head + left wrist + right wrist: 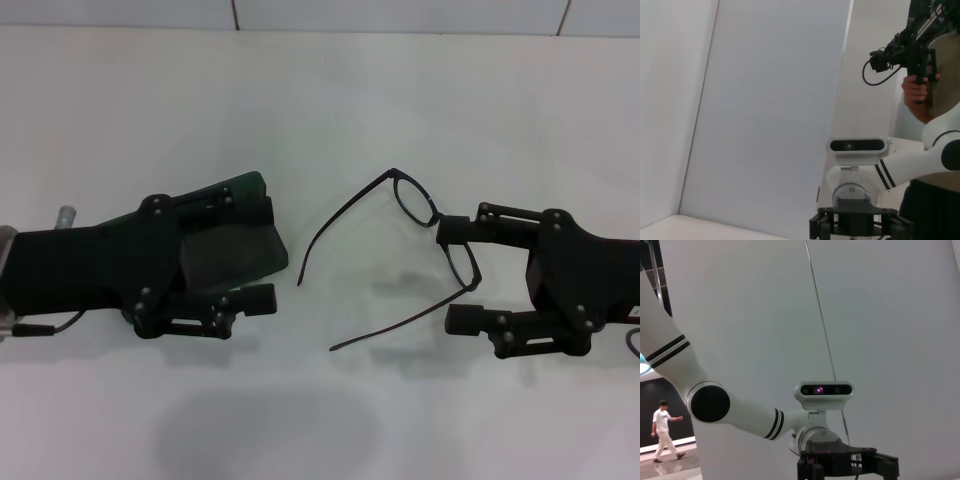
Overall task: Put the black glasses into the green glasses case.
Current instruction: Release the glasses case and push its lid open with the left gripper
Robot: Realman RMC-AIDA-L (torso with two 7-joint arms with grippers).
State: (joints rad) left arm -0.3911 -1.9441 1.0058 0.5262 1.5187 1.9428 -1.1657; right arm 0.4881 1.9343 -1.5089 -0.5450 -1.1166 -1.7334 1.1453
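The green glasses case (252,188) lies open at the left of the white table, its dark lining (230,255) facing up. My left gripper (262,246) is open and hovers high above the case, hiding part of it from the head view. The black glasses (415,200) rest to the right of the case with both temple arms unfolded toward it. My right gripper (447,275) is open high above the glasses' front; its upper finger (455,230) hides the frame near the bridge from the head view, and one lens lies on the table far below the fingers. Neither wrist view shows the case or the glasses.
The white table (330,90) runs back to a tiled wall. The wrist views look up at the opposite arm's wrist camera (857,145) and white walls. A person holding a camera rig (912,55) stands nearby, and another person (662,432) walks far off.
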